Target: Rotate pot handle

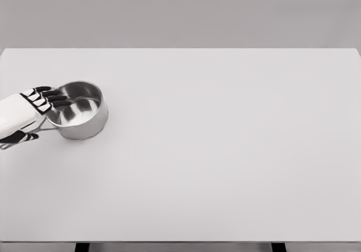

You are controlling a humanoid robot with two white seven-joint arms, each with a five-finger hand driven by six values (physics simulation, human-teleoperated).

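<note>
My left hand (35,106) comes in at the table's (225,150) left edge, its dark fingers (55,97) lying over the near-left rim of the steel pot (79,110). The pot stands upright on the table's left side, its thin handle (45,129) running under my palm. Whether my fingers actually clamp the rim or handle, I cannot tell.

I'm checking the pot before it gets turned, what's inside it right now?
The pot looks empty: only its shiny steel floor and inner wall show. The left hand reaches over the near-left rim, its fingertips covering that edge, and hides most of the handle.
</note>
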